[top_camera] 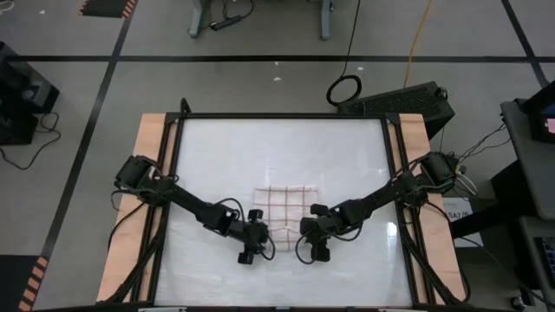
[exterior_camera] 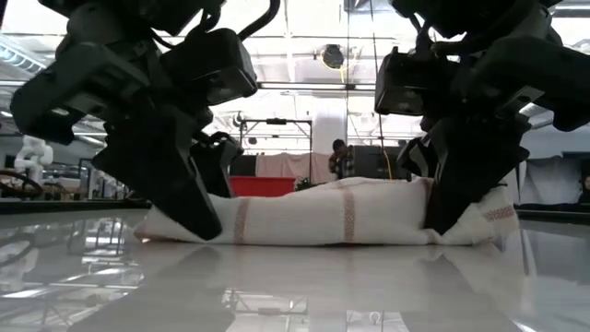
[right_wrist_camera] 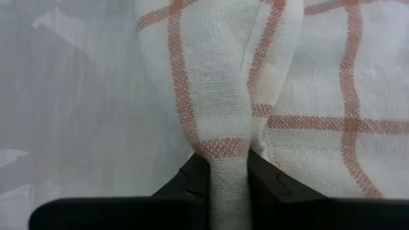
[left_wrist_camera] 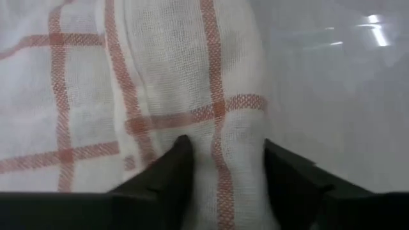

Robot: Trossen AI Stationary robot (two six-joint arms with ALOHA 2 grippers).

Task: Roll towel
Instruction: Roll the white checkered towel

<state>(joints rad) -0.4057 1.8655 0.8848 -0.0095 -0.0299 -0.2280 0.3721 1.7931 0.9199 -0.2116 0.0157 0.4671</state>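
The towel [top_camera: 290, 204], white with a red-brown grid, lies at the table's middle. Its near part is wound into a roll [exterior_camera: 341, 217] that rests on the tabletop. The far part [top_camera: 290, 195] lies flat. My left gripper [top_camera: 257, 238] is at the roll's left end, its fingers closed around the thick roll [left_wrist_camera: 223, 160]. My right gripper [top_camera: 314, 236] is at the roll's right end, shut on a thin bunch of cloth [right_wrist_camera: 228, 163]. Both point steeply down from the left and right sides. My left gripper has the roll's left end [left_wrist_camera: 223, 128] between its two fingers [left_wrist_camera: 179, 172], which touch its two sides. The fingers slant down and lie across the roll. The roll rests on the table. My right gripper pinches the roll's right end [right_wrist_camera: 223, 137] between its two fingers [right_wrist_camera: 192, 176], where the several layers are squeezed narrow. The fingers slant down across the roll. That end lies on the table.
The tabletop [top_camera: 217, 156] is glossy white inside a dark frame [top_camera: 282, 115], with wooden strips at both sides. Bare surface lies all round the towel. A dark box [top_camera: 408, 100] and cables sit beyond the far right corner.
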